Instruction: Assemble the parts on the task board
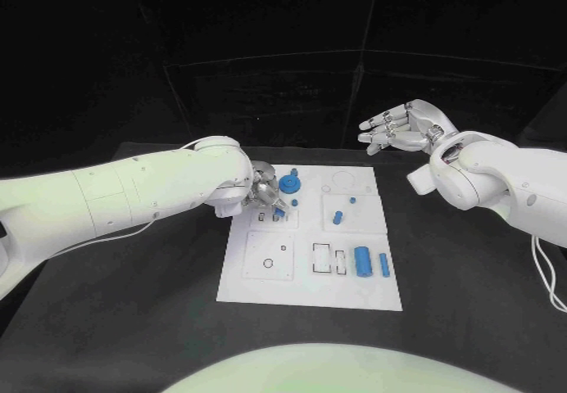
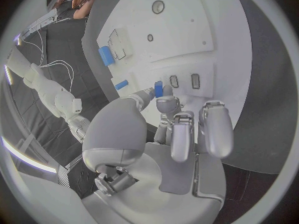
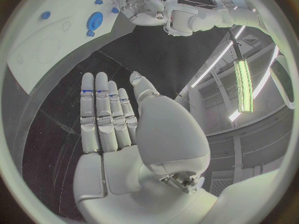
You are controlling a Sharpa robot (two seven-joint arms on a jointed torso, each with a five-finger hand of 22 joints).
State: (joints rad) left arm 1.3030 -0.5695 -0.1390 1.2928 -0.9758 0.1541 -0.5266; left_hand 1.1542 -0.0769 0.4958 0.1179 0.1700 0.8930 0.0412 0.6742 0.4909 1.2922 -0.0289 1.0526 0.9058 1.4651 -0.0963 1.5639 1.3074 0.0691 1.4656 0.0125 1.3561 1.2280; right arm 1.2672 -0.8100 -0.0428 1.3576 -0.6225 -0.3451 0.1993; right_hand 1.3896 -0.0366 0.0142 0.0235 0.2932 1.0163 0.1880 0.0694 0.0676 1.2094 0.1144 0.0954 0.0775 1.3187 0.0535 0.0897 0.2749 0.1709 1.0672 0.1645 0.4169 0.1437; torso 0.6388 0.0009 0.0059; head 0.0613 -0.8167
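matt white task board [image 1: 310,278], glossy silver left hand [image 1: 267,190]

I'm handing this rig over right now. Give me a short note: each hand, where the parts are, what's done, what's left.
Left hand: pinches a small blue part over the task board, beside two small slots.
Right hand: open, raised beyond the board's far right corner, holding nothing.
Parts: blue round part at the far left of the board; blue peg mid-board; two blue cylinders near right.
Done: cannot tell.
Left: seat the held part, then the loose ones.

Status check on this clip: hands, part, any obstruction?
Left hand pinches a small blue part over the task board. Right hand open, raised off the board. Nothing visible in the way.
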